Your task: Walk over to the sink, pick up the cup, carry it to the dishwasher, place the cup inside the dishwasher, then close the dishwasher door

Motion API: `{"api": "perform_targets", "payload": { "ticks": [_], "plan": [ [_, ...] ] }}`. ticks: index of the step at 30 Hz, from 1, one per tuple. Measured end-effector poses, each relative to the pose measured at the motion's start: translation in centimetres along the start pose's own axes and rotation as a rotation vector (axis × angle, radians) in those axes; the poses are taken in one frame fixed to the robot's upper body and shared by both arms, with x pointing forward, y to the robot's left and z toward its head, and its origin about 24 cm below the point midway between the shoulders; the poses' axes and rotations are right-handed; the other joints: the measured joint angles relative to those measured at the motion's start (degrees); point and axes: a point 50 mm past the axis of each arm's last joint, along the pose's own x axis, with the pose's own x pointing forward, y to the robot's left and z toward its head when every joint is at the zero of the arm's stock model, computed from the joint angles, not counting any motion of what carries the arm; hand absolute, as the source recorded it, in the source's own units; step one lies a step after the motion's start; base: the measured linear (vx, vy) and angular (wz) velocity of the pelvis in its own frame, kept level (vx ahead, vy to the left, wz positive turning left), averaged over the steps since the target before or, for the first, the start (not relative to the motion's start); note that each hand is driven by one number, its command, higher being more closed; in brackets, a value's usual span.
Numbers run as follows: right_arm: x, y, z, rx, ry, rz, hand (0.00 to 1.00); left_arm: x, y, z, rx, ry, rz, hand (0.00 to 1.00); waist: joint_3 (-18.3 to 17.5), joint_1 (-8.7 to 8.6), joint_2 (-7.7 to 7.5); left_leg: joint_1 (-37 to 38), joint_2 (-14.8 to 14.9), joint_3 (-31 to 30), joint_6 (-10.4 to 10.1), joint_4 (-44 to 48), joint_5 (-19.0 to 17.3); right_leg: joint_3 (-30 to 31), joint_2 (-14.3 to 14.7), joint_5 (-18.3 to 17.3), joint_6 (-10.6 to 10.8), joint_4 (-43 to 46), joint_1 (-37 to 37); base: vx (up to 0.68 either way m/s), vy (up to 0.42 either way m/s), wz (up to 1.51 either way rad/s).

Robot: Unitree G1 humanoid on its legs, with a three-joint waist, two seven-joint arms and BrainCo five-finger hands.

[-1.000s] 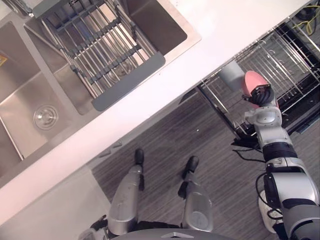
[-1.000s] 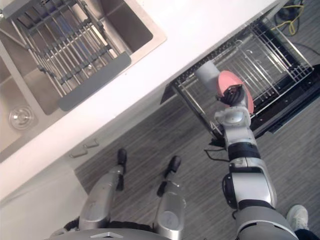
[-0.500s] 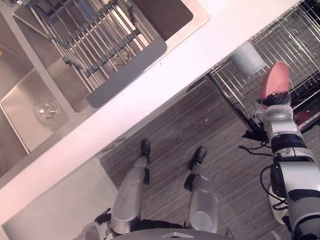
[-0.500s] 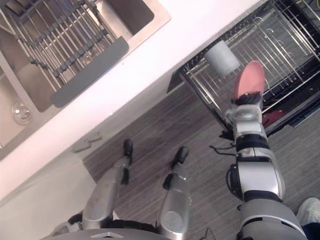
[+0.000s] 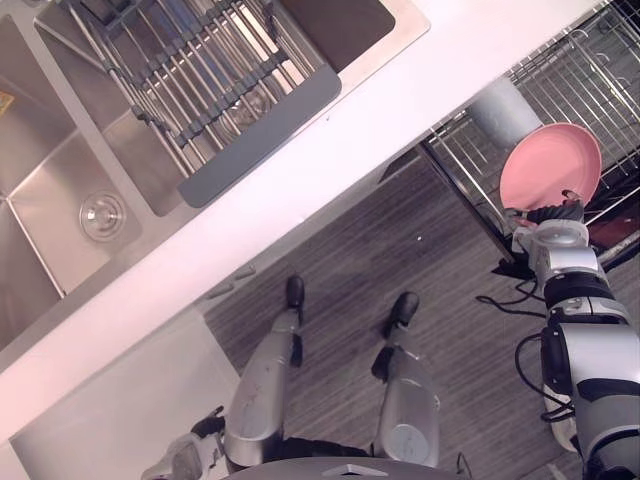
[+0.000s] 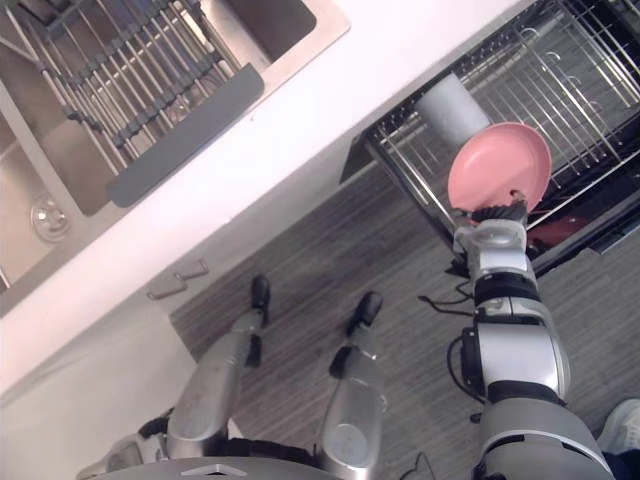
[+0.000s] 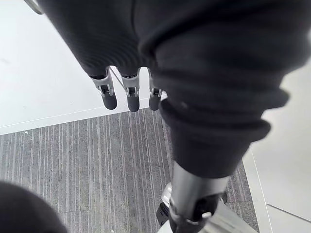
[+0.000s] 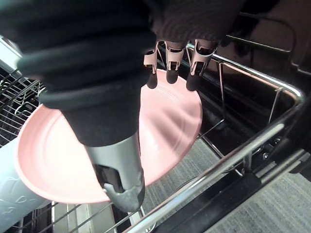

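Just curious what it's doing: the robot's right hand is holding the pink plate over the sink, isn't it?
Not quite. The right hand has let go of the pink plate, in the pulled-out dishwasher rack, not the sink. The right eye view shows this: the sink sits to the left of the rack, in the counter.

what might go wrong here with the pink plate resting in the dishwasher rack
The right hand has let go of the pink plate, so it may tilt or slip in the dishwasher rack. The plate also rests right by the pale cup in the rack; if it shifts, it could knock that cup.
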Motion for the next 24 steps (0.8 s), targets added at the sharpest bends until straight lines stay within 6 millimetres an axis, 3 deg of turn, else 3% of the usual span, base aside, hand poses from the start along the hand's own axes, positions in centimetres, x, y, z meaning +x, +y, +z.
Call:
{"api": "perform_targets", "payload": {
  "ticks": [9,11,13,15,18,21,24],
  "plan": [
    [-1.7,-1.3,4.2,0.279,-0.266,-0.03,0.0,-0.1,0.4,0.1,0.011,-0.004,0.038,0.0,0.0,-1.38,-0.43,6.6,0.4,1.0,-0.2,-4.0,1.2,0.5,0.7,0.2,0.0,-1.7,4.8,0.02,-0.023,-0.08],
    [-2.7,-2.0,4.9,0.357,-0.346,-0.053,0.0,-0.3,1.1,0.1,0.004,-0.007,0.058,0.0,-0.5,-1.96,-1.69,8.5,0.8,1.4,-0.4,-5.2,1.3,0.7,1.3,0.2,0.1,-2.5,6.4,0.05,-0.024,-0.14],
    [-3.8,-1.8,5.0,0.434,-0.383,-0.054,0.0,-0.8,2.5,-0.6,-0.012,0.0,0.095,0.0,-2.1,-2.7,-4.25,9.7,1.3,2.7,-0.7,-5.8,1.2,1.8,2.0,0.2,0.1,-3.1,6.7,0.06,-0.032,-0.28],
    [-4.4,-3.3,2.6,0.494,-0.361,-0.108,0.0,-1.3,3.8,-1.5,-0.024,0.023,0.131,0.0,-5.1,-3.76,-6.57,11.2,1.7,3.2,-1.2,-5.6,0.2,2.1,2.6,0.2,0.1,-4.4,8.6,0.09,-0.032,-0.17],
    [-4.3,-6.3,-1.1,0.593,-0.287,-0.202,0.0,-2.1,5.2,-3.2,-0.06,0.064,0.177,0.0,-9.3,-4.67,-8.51,13.5,1.9,4.4,-1.4,-5.3,-1.2,2.9,2.9,0.2,0.1,-5.6,10.9,0.09,-0.015,-0.19],
    [-4.4,-9.5,-4.9,0.771,-0.218,-0.277,0.0,-2.7,6.1,-4.9,-0.088,0.109,0.221,0.0,-13.3,-6.05,-9.33,14.3,2.0,4.7,-1.4,-3.4,-3.0,2.9,2.9,-0.1,0.4,-6.2,12.6,0.05,-0.009,-0.1],
    [-4.3,-11.6,-7.7,0.926,-0.169,-0.337,0.0,-3.2,6.7,-5.9,-0.124,0.132,0.247,0.0,-14.9,-7.05,-9.82,16.0,2.0,5.0,-1.7,-3.4,-3.5,3.0,2.9,-0.7,0.2,-6.5,14.2,0.01,-0.009,-0.07]
  ]
}}
